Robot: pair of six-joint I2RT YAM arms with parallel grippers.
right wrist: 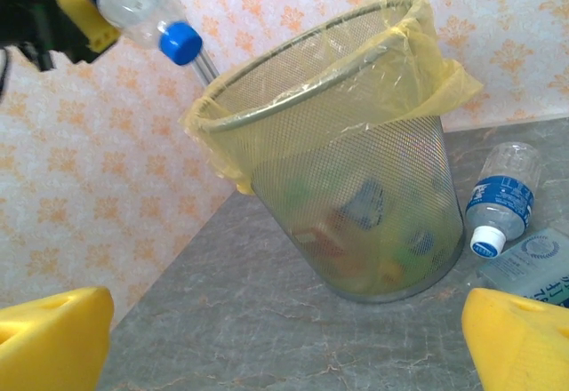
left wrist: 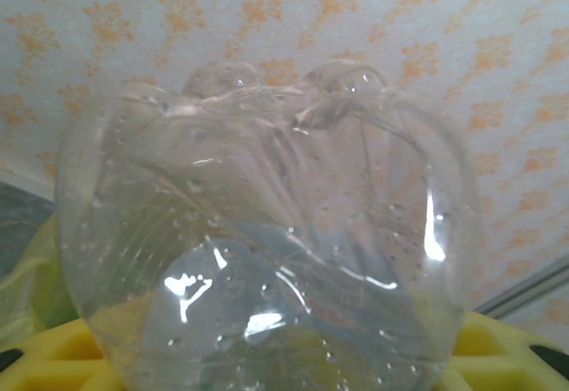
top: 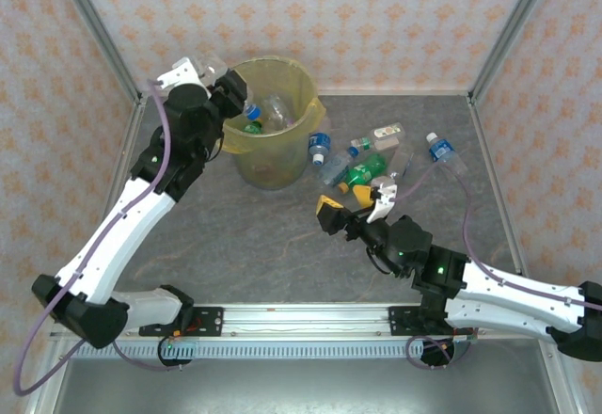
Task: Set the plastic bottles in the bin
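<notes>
Grey table, patterned walls. Left gripper [top: 229, 89] clamps a clear bottle [top: 246, 105] over the bin [top: 273, 165] rim at nine o'clock; release next. Right gripper [top: 356, 209] gapes, empty, near loose bottles [top: 365, 169] at three o'clock.

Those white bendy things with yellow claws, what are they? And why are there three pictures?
They are two robot arms, and each claw is a gripper with two fingers. One picture looks down from above the table. The other two come from little cameras on each arm's wrist, so you see what each claw sees.

The left gripper is shut on a clear bottle with a blue cap, holding it over the bin, a mesh basket lined with a yellow bag. Its own camera sits so close that the bottle looks huge.

The right gripper is open and holds nothing. Just past it lie more bottles, clear and green. Some bottles are in the bin already.
</notes>
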